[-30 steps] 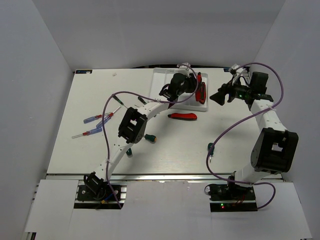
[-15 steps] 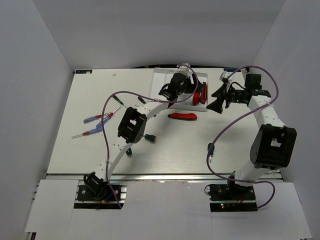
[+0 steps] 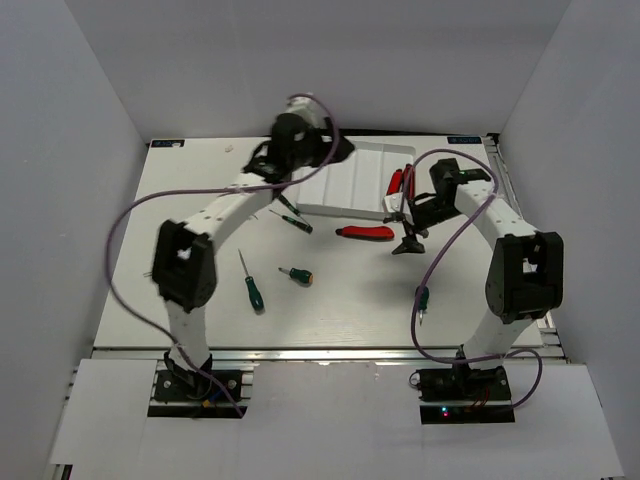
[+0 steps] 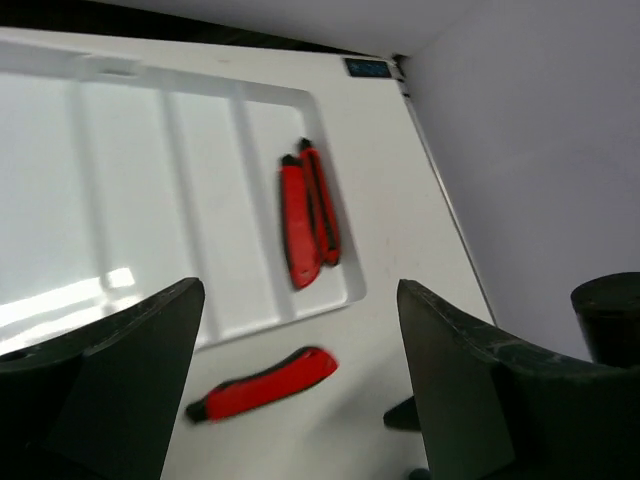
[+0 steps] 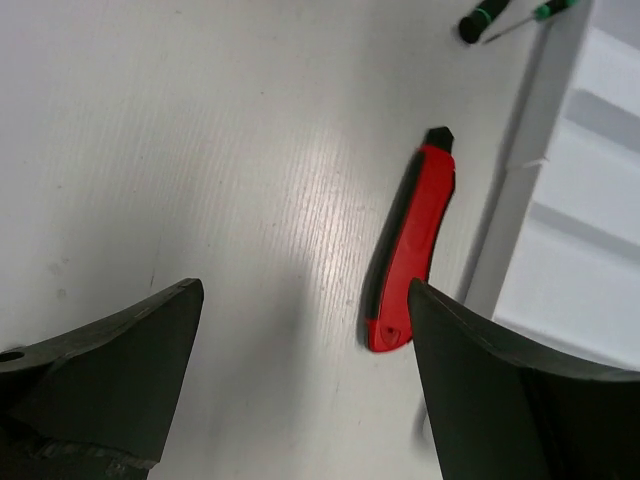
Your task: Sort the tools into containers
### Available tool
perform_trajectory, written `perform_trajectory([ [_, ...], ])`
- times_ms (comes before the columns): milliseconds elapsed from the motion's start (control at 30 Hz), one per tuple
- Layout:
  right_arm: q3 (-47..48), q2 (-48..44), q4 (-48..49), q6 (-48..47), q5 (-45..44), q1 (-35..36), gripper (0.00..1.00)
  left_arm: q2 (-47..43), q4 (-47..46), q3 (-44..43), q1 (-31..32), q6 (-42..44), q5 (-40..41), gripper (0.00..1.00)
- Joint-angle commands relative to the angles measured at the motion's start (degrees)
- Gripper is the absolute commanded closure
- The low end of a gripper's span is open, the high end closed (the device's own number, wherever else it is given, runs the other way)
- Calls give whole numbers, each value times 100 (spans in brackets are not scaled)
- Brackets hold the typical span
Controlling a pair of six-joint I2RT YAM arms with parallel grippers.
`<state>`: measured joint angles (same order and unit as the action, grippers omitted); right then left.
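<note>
**Tools: two knives sorted, the rest loose**

Two utility knives (image 4: 308, 225) lie in the tray's (image 4: 130, 200) rightmost compartment. A third knife (image 5: 412, 245) lies on the counter (image 3: 180, 180) beside the tray's near edge, below the right gripper (image 5: 305, 290), fingers (image 5: 100, 370) open and empty. The left gripper (image 4: 298, 290) hangs over the tray, equally open. Green screwdrivers (image 3: 252, 288) lie unsorted.

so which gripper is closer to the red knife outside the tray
Right. The right gripper hovers beside the knife; the left gripper is above the tray's far edge.

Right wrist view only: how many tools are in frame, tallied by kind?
Red-and-black utility knife: 1
Green-marked screwdrivers: 2, both cut off by the top edge
Total: 3
</note>
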<state>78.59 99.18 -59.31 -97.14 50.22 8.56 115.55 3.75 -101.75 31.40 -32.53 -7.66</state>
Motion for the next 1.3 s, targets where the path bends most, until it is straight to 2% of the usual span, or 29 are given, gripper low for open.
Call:
perform_trajectory([
  [0, -133, 93, 735, 403, -696, 478, 11, -1523, 512, 1330, -678, -112, -104, 11],
  [100, 77, 461, 1359, 1185, -1065, 795, 11, -2663, 758, 2558, -1056, -95, -8, 10],
  [167, 383, 804, 1685, 1547, -1355, 910, 11, -2933, 1039, 2828, -1240, -43, 89, 10],
  [200, 499, 918, 1764, 1732, -1461, 1024, 11, -3690, 1214, 3541, -1294, -34, 237, 10],
  [400, 1149, 1657, 2230, 2673, -2182, 1437, 11, -5451, 1585, 5267, -1382, -463, 678, 10],
  [533, 1396, 2026, 2266, 2964, -2534, 1579, 12, -6217, 1594, 6095, -1382, -1253, 950, 10],
  [700, 1317, 2237, 2108, 2956, -2710, 1658, 18, -6492, 1725, 6265, -1382, -1343, 1074, 10],
  [800, 1256, 2343, 2029, 3034, -2745, 1658, 26, -6334, 1778, 6177, -1373, -1361, 1074, 10],
  [1100, 949, 2098, 1967, 3298, -2553, 1658, 70, -6202, 1849, 6203, -1382, -1440, 1074, 10],
  [1267, 982, 1623, 1565, 3438, -2034, 1658, 81, -6220, 1901, 6273, -1382, -1519, 1091, 10],
])
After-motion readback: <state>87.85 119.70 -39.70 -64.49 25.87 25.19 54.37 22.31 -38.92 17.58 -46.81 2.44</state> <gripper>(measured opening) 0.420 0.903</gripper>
